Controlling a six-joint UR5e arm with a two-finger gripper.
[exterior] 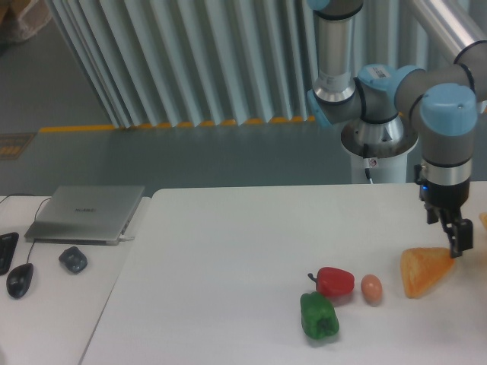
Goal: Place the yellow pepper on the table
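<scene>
Your grey-and-blue arm's black two-finger gripper (458, 242) points down beside the pale-orange wedge (426, 270); it is fully open. A yellow sliver (484, 221) sits at the white table's (228, 266) right edge.

Glossy red pepper (335, 281) and green pepper (319, 316) on matte white table (228, 266).

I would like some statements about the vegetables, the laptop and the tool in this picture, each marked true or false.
1. The red pepper lies just above the green pepper in the picture. True.
2. The tool hangs over the green pepper. False: it is at the right end of the orange wedge.
3. The small orange-brown ball lies between the red pepper and the wedge. True.
4. The laptop is open. False: it is closed.
</scene>
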